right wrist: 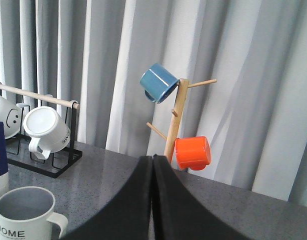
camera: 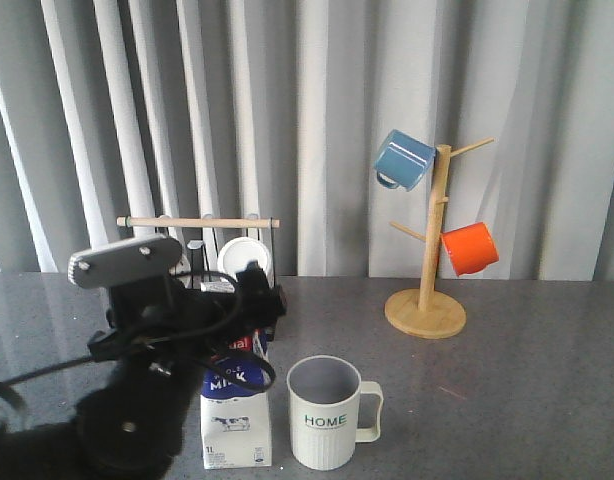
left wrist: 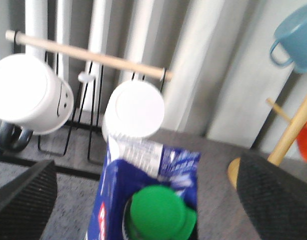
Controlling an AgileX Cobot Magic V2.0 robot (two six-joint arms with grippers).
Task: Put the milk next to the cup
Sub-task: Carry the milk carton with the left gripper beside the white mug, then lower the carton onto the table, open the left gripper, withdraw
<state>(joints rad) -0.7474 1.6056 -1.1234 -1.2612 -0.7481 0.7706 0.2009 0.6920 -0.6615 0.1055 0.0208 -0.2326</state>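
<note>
We read "HOME" on the cup (camera: 325, 412); the milk (camera: 236, 412), marked "1L", stood upright just beside it, on its left. Left gripper (left wrist: 143, 200) spread wide around the carton top; right gripper (right wrist: 153, 200) pressed together. Behind stood a wooden mug tree (camera: 428, 243).

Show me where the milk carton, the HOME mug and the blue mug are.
milk carton (camera: 236, 420), front view, on its white lower front.
HOME mug (camera: 325, 425), front view, on its lettering.
blue mug (camera: 403, 159), front view, on its side.
</note>
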